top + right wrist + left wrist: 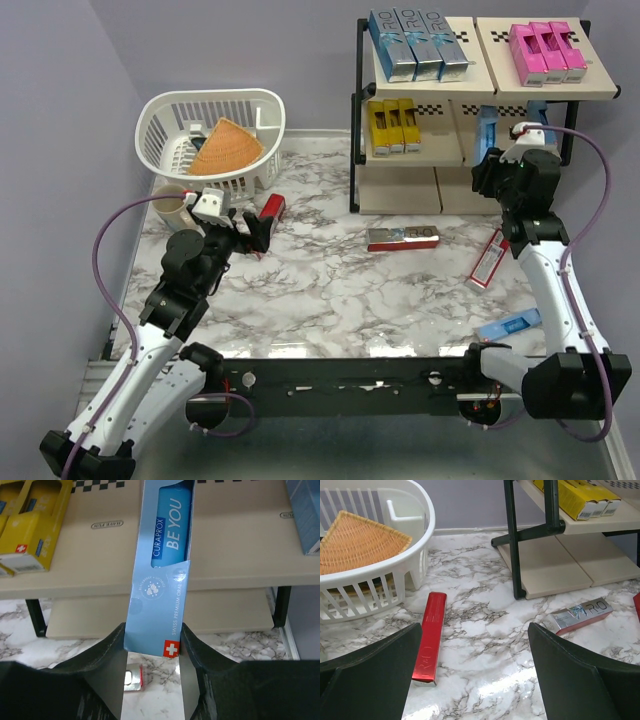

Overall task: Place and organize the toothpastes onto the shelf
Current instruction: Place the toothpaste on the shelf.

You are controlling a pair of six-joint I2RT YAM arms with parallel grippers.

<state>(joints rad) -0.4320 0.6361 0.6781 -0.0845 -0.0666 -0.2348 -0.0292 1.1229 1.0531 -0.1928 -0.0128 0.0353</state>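
My right gripper [152,640] is shut on a light blue toothpaste carton [162,575], its far end over the middle tier of the shelf [235,540]. It is between yellow cartons [30,525] and another light blue carton [305,515]. In the top view the right gripper [500,165] is at the shelf [357,150]; silver-blue cartons [415,42] and pink cartons [546,50] lie on the top tier. My left gripper [475,670] is open and empty over the table, beside a red carton [431,637]. A silver carton [582,614] lies mid-table.
A white basket [165,120] holding a woven wicker piece [225,148] stands at the back left, a beige mug [170,205] in front of it. Another red carton [487,258] and a light blue carton [508,325] lie on the table at the right.
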